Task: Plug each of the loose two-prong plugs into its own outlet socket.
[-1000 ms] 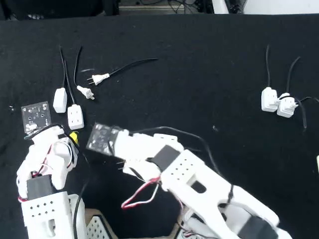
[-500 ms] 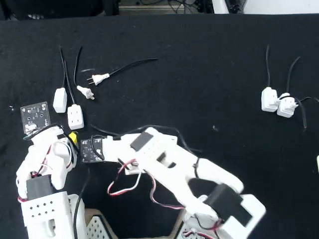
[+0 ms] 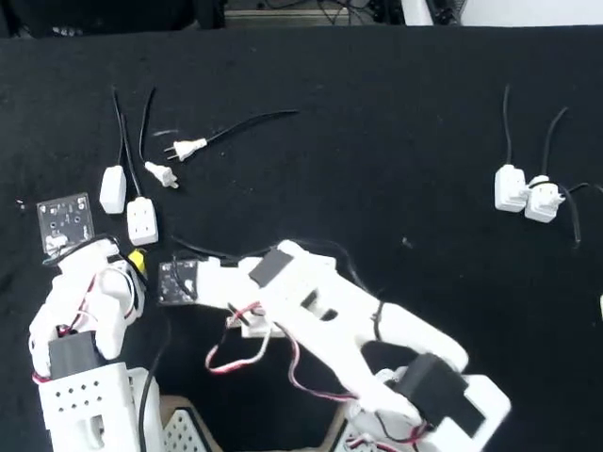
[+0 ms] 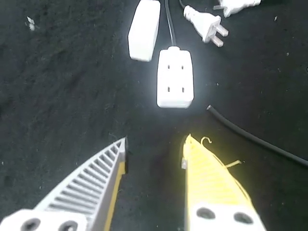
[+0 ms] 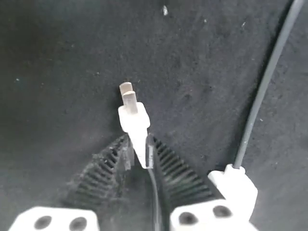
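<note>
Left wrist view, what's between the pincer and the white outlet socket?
In the left wrist view, bare black table lies between the left pincer and the outlet socket.

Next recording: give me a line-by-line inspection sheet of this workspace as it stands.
Surface: black table, flat.
Job's things: two left sockets side by side; two loose plugs just beyond them; right sockets grouped apart, cannot tell if anything is plugged in; one held plug.
Clutter: nothing seen.
Grippers: left gripper open, short of a left socket; right gripper shut on the held plug.
Cables: black leads on plugs and sockets.
Surroundings: cords beyond the far edge.
</note>
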